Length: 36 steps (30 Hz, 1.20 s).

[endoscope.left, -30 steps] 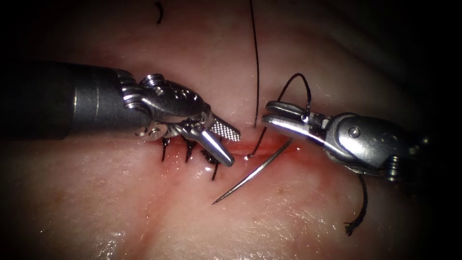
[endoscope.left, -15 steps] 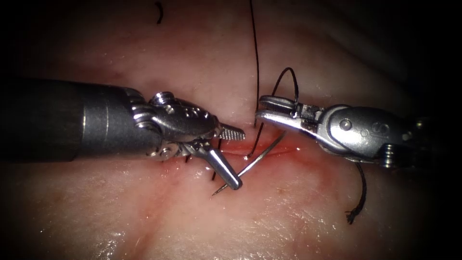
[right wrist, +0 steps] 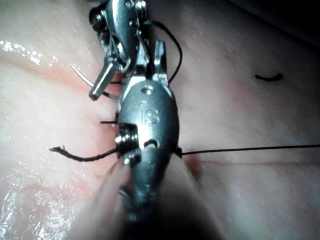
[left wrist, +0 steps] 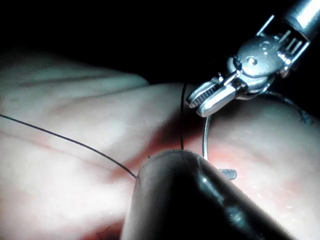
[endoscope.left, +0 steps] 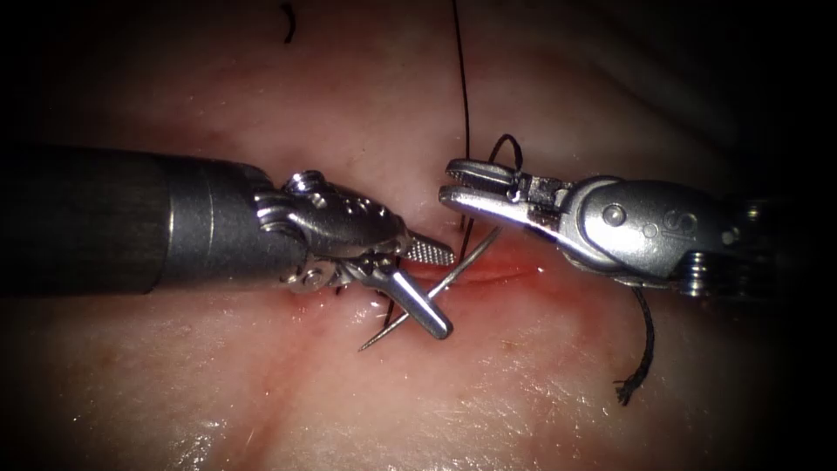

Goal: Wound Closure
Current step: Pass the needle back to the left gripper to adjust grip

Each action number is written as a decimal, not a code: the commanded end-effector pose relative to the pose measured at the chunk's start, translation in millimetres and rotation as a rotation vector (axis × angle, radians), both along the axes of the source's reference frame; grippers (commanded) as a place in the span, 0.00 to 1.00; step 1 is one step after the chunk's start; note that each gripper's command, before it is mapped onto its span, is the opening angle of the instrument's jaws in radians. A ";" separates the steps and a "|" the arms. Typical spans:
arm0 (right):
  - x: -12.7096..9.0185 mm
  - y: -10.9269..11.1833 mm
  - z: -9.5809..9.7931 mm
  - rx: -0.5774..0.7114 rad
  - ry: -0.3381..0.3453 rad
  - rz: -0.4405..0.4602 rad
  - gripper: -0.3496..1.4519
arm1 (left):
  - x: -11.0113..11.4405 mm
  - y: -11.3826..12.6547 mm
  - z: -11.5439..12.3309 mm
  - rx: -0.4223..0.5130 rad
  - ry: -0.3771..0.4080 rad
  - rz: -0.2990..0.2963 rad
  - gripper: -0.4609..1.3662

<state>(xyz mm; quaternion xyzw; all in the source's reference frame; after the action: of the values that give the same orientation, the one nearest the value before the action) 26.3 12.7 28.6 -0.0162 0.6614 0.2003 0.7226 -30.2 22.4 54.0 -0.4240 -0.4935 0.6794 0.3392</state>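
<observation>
1. Tissue (endoscope.left: 523,384) pale pink, wet and shiny, with a narrow red cut (endoscope.left: 501,272) across the middle and thin red fluid (endoscope.left: 558,288) around it.
2. Silver metal left claw (endoscope.left: 445,292) on a dark grey shaft, released: one jaw above and one jaw below, set around the thin curved steel needle (endoscope.left: 462,266) but not clenched on it.
3. Silver metal right claw (endoscope.left: 449,183) clenched on the needle near its thread end; seen from the left wrist view as right claw (left wrist: 202,102) with the needle (left wrist: 205,135) curving down from it.
4. Needle free of the tissue, lying slanted over the cut, sharp tip toward the picture's lower left, past the left claw.
5. Thin black thread (endoscope.left: 464,96) down from the top edge to the cut, just beside the right claw; small loop of it behind this claw.
6. Dark finished stitches (endoscope.left: 389,307) on the left part of the cut, partly hidden under the left claw.
7. Frayed black thread end (endoscope.left: 643,344) hanging below the right tool; short black thread scrap (endoscope.left: 288,22) well apart, near the top.
</observation>
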 end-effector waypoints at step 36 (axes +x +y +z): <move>-3.2 -1.5 1.9 0.261 -0.027 0.180 0.55 | -1.1 -0.9 -1.5 0.193 -0.040 -0.158 0.06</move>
<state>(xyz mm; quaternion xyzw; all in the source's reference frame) 22.9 11.2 30.7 0.0144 0.6143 0.3512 0.7065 -31.4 21.5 52.5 -0.4430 -0.5260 0.5892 0.4242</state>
